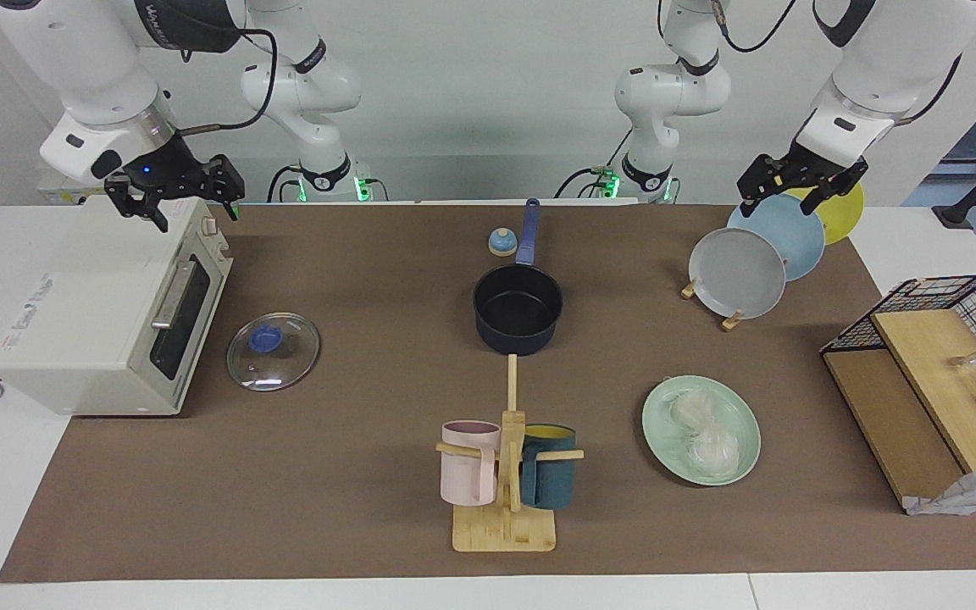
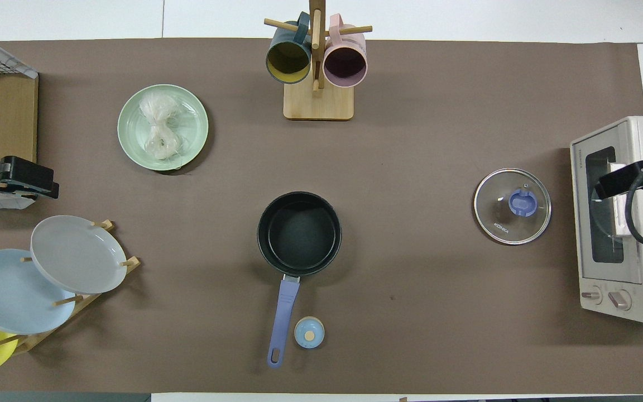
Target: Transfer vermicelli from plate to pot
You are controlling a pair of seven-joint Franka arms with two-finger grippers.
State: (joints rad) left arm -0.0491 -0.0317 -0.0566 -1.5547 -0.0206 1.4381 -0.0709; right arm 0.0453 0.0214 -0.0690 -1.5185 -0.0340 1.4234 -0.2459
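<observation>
1. Vermicelli (image 1: pixel 706 432) — a translucent whitish tangle of thin noodles in two nests — lies on the round pale mint-green plate (image 1: pixel 666 436), toward the left arm's end of the table.
2. The plate sits farther from the robots than the small round dark navy pot (image 1: pixel 518 309) and well apart from it; the pot's inside is black and bare, and its long blue handle points toward the robots.
3. The left gripper (image 1: pixel 800 190) hangs in the air over the wooden rack of grey, light blue and yellow plates (image 1: pixel 738 273), its jaws apart and holding nothing; the arm bends down from its base with the wrist tilted toward the table.
4. The right gripper (image 1: pixel 173 200) hovers over the white toaster oven (image 1: pixel 98 313), jaws likewise apart and empty, the forearm slanting down from above.
5. A round glass lid with a blue knob (image 1: pixel 273 351) lies flat beside the oven.
6. A wooden mug tree (image 1: pixel 508 474) holding a pink mug and a dark teal mug stands farther from the robots than the pot.
7. A small blue bell-shaped object (image 1: pixel 501 242) rests just beside the pot's handle.
</observation>
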